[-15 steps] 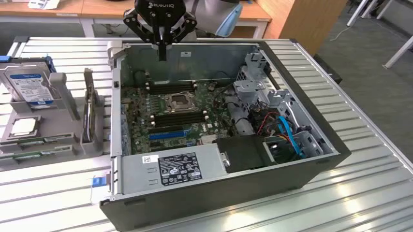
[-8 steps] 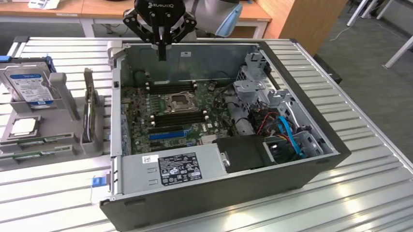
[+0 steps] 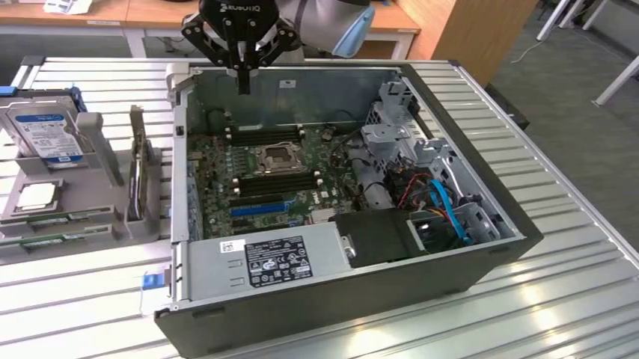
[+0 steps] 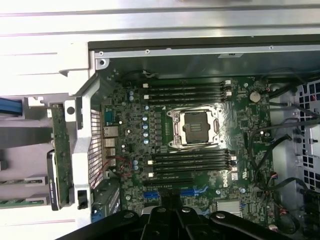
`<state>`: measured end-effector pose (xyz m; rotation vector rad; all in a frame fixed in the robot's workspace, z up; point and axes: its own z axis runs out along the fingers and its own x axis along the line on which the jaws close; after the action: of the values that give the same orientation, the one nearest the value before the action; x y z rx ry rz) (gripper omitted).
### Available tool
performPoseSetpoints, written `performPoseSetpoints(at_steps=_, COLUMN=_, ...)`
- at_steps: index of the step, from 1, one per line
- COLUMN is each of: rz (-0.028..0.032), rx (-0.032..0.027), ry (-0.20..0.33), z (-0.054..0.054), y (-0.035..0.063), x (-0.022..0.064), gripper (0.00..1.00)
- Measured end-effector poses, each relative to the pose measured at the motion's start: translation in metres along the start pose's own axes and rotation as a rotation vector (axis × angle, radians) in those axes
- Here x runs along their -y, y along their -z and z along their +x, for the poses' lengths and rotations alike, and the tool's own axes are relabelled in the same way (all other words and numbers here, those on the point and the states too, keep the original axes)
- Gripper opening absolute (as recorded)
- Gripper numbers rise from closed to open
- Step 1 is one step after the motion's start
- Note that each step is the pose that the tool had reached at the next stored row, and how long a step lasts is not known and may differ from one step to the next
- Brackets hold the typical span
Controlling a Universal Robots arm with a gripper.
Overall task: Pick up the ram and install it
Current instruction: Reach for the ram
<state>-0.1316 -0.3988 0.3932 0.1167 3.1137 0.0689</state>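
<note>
Black fingers pressed together, holding nothing, above open computer case

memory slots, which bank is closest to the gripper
The bank below the CPU socket in the exterior view, beside the blue slot; the other bank lies away from the power supply.

"ROBOTIQ" on housing above the jaws

I work in what looks like a robotics lab or workshop. An opened computer case lies on my ribbed metal tabletop. Spare parts stand in grey holders at the exterior view's left, and wooden office desks line the far side.
</note>
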Motion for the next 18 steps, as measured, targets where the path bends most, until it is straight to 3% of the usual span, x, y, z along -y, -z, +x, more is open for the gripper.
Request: performPoseSetpoints(at_steps=18, rz=0.0, rx=0.0, ry=0.0, z=0.036, y=0.0008, x=0.0027, gripper=0.1)
